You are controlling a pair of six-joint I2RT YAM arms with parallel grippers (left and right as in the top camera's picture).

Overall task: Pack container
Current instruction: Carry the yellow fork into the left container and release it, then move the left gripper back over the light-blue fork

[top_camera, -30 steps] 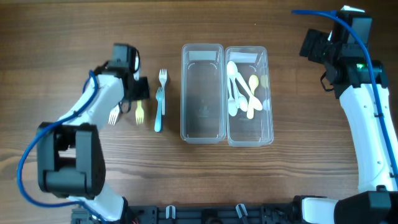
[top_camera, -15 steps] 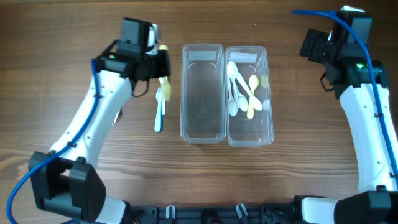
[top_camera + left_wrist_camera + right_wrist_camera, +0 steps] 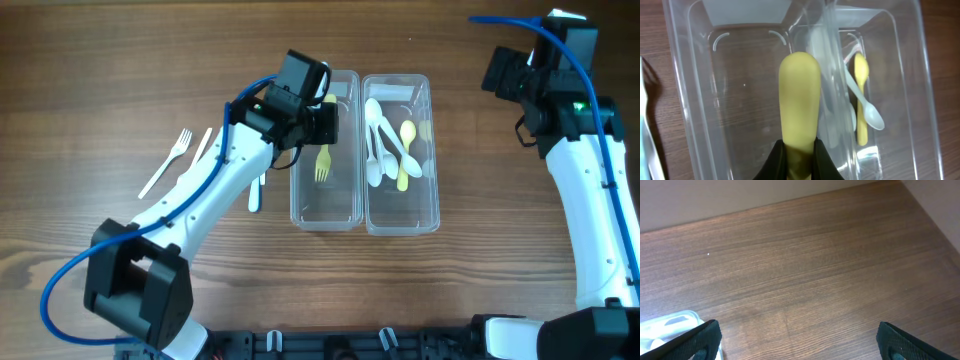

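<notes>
On the left of the table (image 3: 100, 60), a white fork (image 3: 165, 165) and a blue fork (image 3: 255, 196) lie loose. The left gripper (image 3: 322, 130), down beside them a second ago, has swung over the left container (image 3: 297, 200). It is clamped narrow on the yellow fork (image 3: 322, 162), which hangs above the container floor, unreleased. Spoons (image 3: 385, 150) lie in the right container (image 3: 434, 200). The right gripper (image 3: 505, 70) waits with jaws wide, holding nothing.

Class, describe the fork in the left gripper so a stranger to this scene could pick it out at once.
In the middle, a spoon container stands beside an empty container. Over the empty one the left gripper is shut on a yellow fork. Its neighbours, a white fork and a blue fork, lie on the table; this alone is yellow and held.
</notes>
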